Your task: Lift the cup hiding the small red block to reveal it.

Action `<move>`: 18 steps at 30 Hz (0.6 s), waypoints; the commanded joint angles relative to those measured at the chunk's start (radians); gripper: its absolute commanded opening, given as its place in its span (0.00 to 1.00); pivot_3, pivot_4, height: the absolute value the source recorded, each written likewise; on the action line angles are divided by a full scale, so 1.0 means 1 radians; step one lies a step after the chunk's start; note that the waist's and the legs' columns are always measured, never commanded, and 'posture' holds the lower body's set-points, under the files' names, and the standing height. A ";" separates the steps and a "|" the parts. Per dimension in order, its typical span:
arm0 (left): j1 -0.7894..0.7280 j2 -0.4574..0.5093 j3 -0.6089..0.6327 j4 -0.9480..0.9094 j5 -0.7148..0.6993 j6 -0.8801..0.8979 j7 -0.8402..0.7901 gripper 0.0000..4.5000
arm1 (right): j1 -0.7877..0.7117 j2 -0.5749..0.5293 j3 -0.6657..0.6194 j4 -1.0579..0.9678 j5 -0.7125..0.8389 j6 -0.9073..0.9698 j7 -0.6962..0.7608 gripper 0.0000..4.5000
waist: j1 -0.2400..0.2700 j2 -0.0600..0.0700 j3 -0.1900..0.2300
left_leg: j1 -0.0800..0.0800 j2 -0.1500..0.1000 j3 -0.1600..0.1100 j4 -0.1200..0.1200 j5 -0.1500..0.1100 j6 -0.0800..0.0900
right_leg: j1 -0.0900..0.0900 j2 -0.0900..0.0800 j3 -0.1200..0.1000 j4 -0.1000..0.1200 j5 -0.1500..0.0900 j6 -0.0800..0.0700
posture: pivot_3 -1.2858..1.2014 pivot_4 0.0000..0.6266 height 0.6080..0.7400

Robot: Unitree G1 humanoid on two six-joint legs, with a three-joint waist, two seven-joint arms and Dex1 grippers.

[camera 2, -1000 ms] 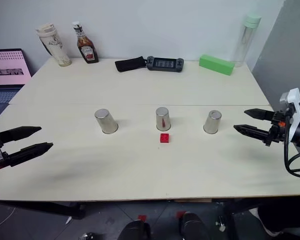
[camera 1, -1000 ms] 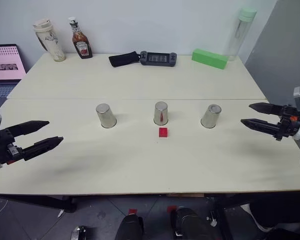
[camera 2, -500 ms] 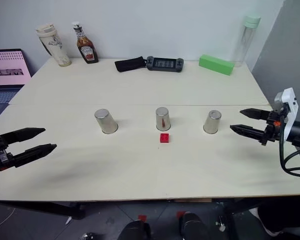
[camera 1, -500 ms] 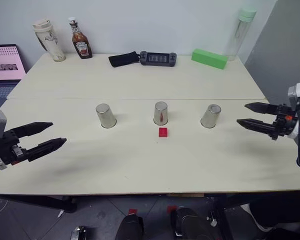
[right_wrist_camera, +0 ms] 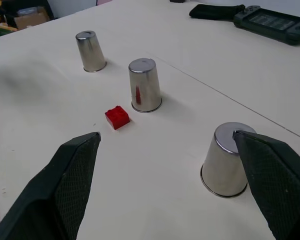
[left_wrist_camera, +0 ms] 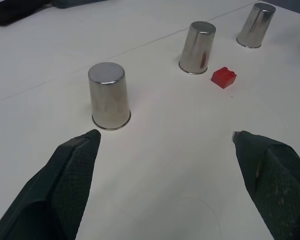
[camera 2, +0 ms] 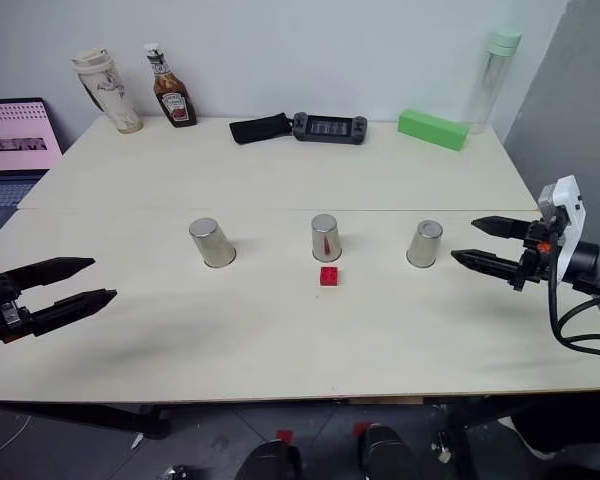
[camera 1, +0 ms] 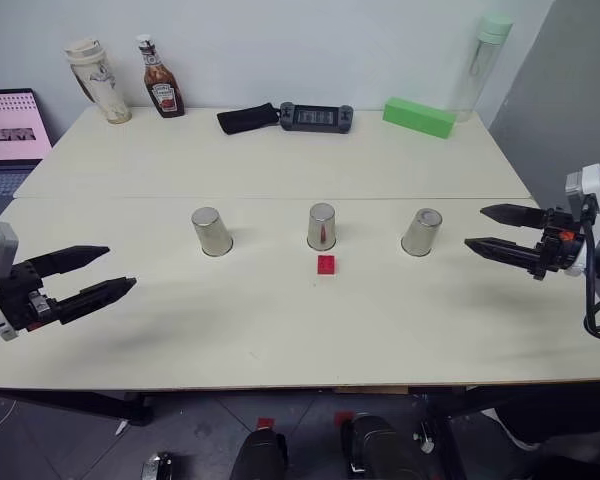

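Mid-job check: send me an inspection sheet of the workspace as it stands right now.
Surface: pale table, seam across its middle.
Job's things: three upside-down steel cups in a row, left cup, middle cup, right cup; small red block uncovered, just in front of the middle cup.
Clutter: ketchup bottle, tumbler, black pouch, handheld console, green box, clear bottle, all along the far edge.
Grippers: left tool open, holding nothing; right tool open, beside the right cup.
Cables: black cable at right wrist.
Surroundings: laptop screen at left.
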 commanded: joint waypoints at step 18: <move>-0.008 -0.005 -0.012 -0.029 0.002 -0.011 0.017 1.00 | -0.036 0.014 -0.004 -0.038 0.007 0.003 -0.011 1.00 | 0.000 0.000 0.000 | 0.000 0.000 0.000 0.000 0.000 0.000 | 0.000 0.000 0.000 0.000 0.001 0.001 | 0.52 0.24 1.00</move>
